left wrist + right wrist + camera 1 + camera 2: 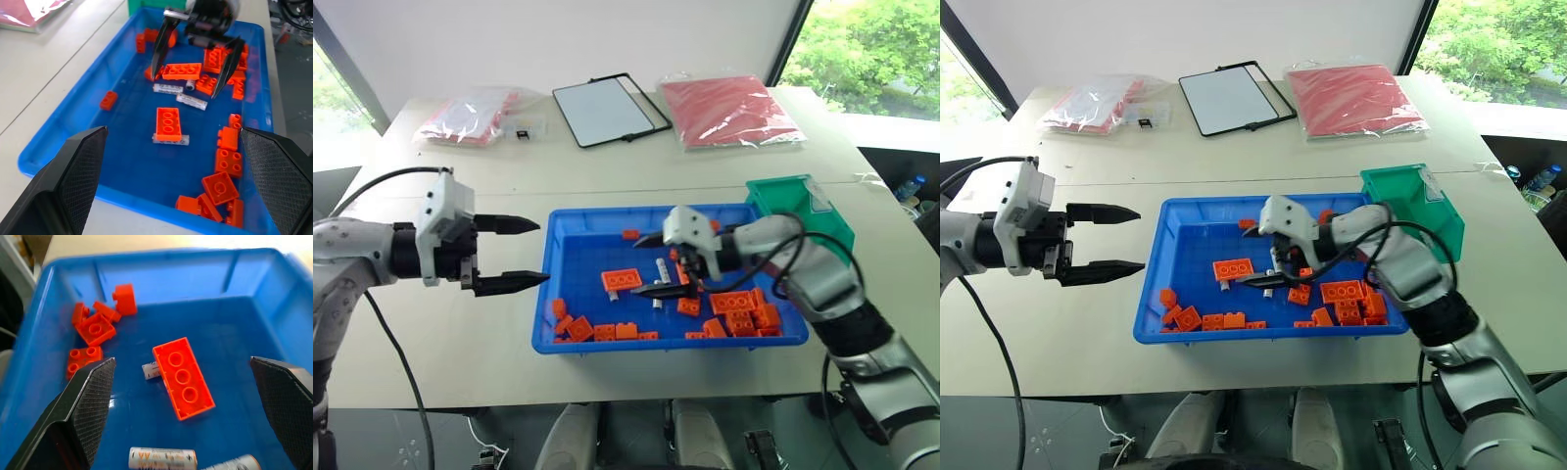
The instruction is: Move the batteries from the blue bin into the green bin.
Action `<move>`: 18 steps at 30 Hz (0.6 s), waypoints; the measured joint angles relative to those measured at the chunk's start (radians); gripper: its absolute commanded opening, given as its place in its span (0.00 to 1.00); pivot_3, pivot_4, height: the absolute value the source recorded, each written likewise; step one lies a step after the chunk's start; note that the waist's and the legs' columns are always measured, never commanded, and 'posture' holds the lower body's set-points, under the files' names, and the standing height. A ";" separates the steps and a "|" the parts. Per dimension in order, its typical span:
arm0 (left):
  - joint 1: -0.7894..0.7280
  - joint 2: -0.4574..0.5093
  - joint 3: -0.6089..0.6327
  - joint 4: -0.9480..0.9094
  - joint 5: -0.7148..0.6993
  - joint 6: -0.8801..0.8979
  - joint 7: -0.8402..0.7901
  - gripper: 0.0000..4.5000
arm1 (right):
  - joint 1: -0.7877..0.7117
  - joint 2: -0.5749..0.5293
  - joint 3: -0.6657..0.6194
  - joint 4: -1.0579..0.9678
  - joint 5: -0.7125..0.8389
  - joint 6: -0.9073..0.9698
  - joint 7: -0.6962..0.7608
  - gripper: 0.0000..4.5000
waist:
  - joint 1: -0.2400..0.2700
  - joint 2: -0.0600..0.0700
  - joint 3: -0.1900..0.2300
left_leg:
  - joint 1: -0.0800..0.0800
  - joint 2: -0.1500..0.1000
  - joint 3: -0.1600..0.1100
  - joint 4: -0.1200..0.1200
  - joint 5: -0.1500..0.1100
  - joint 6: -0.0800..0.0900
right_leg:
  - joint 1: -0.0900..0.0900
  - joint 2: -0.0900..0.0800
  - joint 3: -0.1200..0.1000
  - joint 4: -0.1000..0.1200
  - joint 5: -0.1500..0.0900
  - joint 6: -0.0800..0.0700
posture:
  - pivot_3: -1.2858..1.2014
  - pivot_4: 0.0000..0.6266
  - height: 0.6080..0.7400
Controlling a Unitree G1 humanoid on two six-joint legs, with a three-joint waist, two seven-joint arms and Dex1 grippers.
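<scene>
Batteries [191, 101] lie mid-frame in the blue bin [568, 333], so the right gripper [658, 264] hovers wide-open, empty, while the left gripper [514, 253] waits open, empty, at left.

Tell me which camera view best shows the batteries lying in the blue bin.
The left wrist view: two batteries lie unobscured on the blue bin floor, one beside a long orange brick. The right wrist view cuts two off at the picture's edge; in the head views they are tiny slivers.
</scene>
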State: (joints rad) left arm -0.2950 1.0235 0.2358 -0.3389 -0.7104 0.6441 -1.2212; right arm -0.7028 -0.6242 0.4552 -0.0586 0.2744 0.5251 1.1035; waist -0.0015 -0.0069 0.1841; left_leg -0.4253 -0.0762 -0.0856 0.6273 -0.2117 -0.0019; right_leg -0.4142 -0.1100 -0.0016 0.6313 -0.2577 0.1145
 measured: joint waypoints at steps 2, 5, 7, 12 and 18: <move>0.010 0.002 0.002 -0.003 0.000 0.000 -0.008 1.00 | -0.025 0.034 0.036 0.079 -0.050 -0.014 0.014 0.99 | -0.004 0.000 0.000 | 0.000 0.000 0.000 0.000 0.000 0.000 | 0.000 0.000 0.000 0.000 0.000 0.000 | 0.52 0.24 0.96; 0.022 0.003 0.005 -0.021 0.000 0.000 -0.012 1.00 | -0.052 0.080 0.062 0.161 -0.105 -0.053 0.030 0.99 | -0.013 0.000 0.000 | 0.000 0.000 0.000 0.000 0.000 0.000 | -0.001 0.001 0.000 0.001 0.000 0.000 | 0.52 0.24 0.96; 0.033 0.003 0.008 -0.034 -0.001 0.000 -0.010 1.00 | -0.056 0.106 0.072 0.204 -0.129 -0.078 0.042 0.99 | -0.014 0.000 0.000 | 0.000 0.001 0.000 -0.001 0.000 -0.001 | -0.002 0.002 0.000 0.002 0.000 0.000 | 0.52 0.24 0.96; 0.056 -0.003 0.020 -0.058 -0.019 0.007 0.019 1.00 | -0.069 0.153 0.071 0.282 -0.160 -0.114 0.044 0.94 | -0.016 0.000 0.000 | 0.000 0.001 0.000 -0.001 0.001 -0.002 | -0.003 0.003 0.001 0.004 0.001 -0.001 | 0.52 0.24 0.96; 0.066 -0.003 0.027 -0.067 -0.040 0.009 0.046 1.00 | -0.073 0.179 0.039 0.331 -0.183 -0.136 0.041 0.34 | -0.016 0.000 0.000 | 0.001 0.002 -0.001 -0.001 0.001 -0.002 | -0.003 0.004 0.001 0.004 0.002 -0.002 | 0.52 0.24 0.96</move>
State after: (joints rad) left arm -0.2287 1.0204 0.2627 -0.4058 -0.7506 0.6533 -1.1750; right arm -0.7758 -0.4450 0.4938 0.2721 0.0915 0.3892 1.1449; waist -0.0171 -0.0069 0.1841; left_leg -0.4247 -0.0738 -0.0863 0.6267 -0.2104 -0.0043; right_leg -0.4173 -0.1058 -0.0005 0.6353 -0.2555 0.1123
